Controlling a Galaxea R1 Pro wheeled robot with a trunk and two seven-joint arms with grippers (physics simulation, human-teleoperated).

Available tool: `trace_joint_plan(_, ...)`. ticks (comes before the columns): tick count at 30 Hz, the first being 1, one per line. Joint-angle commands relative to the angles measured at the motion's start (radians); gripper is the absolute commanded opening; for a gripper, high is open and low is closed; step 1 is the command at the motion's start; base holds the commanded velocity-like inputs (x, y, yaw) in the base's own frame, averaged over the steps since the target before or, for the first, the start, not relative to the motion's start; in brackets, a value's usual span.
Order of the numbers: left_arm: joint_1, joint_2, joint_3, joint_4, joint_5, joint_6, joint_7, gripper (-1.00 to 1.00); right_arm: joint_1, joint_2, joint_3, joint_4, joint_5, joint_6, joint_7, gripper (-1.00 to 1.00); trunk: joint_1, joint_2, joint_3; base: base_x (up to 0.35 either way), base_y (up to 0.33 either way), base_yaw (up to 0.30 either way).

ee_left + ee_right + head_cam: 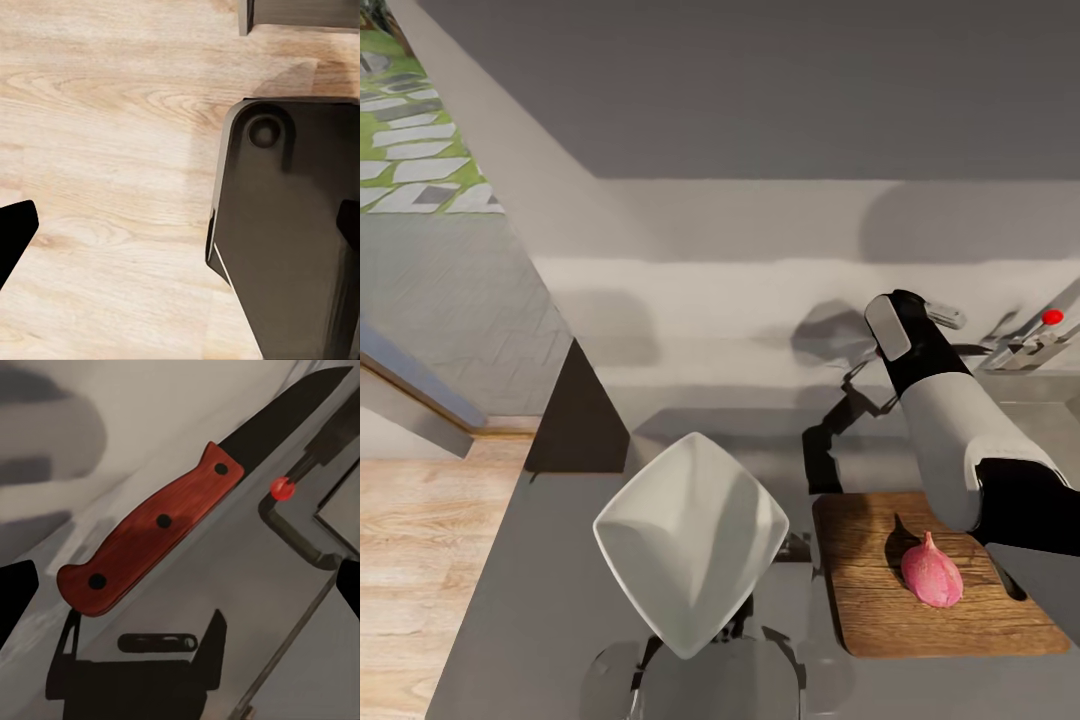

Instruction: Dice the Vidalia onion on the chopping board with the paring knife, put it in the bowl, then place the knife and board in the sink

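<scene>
With the onion [932, 571] already lying on the chopping board [865, 590], the right gripper [180, 585] is being held over the knife [161, 536] on the desk [530, 600], fingers [15, 596] spread, its long axis running diagonally between them.

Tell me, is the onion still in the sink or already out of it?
Out. The onion lies whole on the chopping board on the countertop, beside the bowl.
</scene>
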Motion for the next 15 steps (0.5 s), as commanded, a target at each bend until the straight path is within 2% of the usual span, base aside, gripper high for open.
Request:
trace_joint_plan(1,0.000,0.001,-0.006,-0.001,0.010,-0.003,0.005,1.00,-0.001,0.000,0.001,-0.001,-0.006,0.007,-0.005,1.00,0.001,-0.002,-0.003,0.000,0.000,0.000)
trace_joint_plan(15,0.000,0.001,-0.006,0.001,0.010,-0.003,0.005,1.00,-0.001,0.001,-0.001,-0.039,-0.007,0.009,-0.007,1.00,0.001,-0.002,-0.025,0.000,0.000,0.000)
